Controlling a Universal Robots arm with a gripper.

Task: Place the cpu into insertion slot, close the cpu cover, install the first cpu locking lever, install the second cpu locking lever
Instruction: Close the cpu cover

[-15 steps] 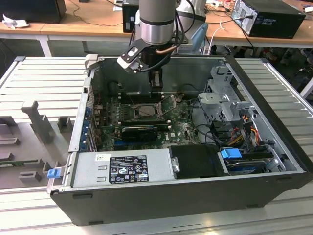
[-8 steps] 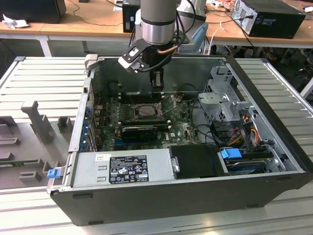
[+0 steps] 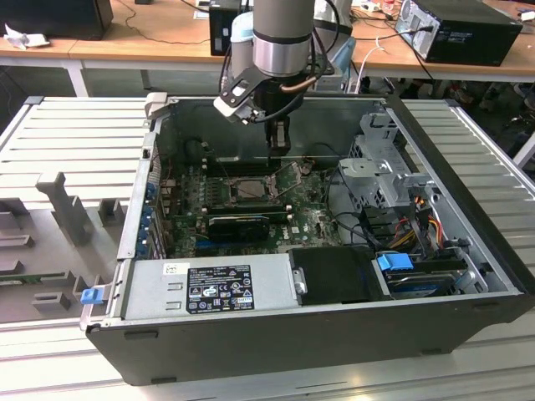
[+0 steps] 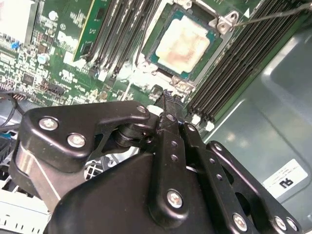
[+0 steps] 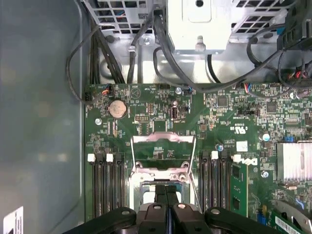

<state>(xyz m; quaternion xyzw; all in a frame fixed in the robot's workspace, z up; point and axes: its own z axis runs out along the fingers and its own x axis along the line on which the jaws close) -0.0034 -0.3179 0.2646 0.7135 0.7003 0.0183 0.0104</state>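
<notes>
1. Exterior view: you are looking at the arm reaching down into the open computer case [image 3: 468,251].
   - The gripper [image 3: 278,144] is hanging over the green board [image 3: 311,221]. Its fingers are pressed together and are carrying nothing.
   - The cpu [image 3: 251,189] is lying flat in the insertion slot [image 3: 230,192], at about seven o'clock from the fingertips.
   - The cpu cover [image 3: 292,177] is standing raised on the slot's three-o'clock edge. That puts it at about five o'clock from the fingertips and near them, so it is the closest task part.

2. Second wrist view: you are seeing the cpu [image 4: 185,45] with its pale face uncovered, sitting square in its socket.
   - The gripper [image 4: 169,100] is showing shut, empty tips. They are pointing toward the socket's near edge and appear clear of the chip.

3. First wrist view: the cpu cover [image 5: 163,138] is standing open, and the board is showing through its window.
   - The cover is lying straight ahead of the gripper [image 5: 165,190].
   - Its hinge edge is running crosswise to the finger line.
   - Judge placement as done and the cover as not yet closed.
</notes>
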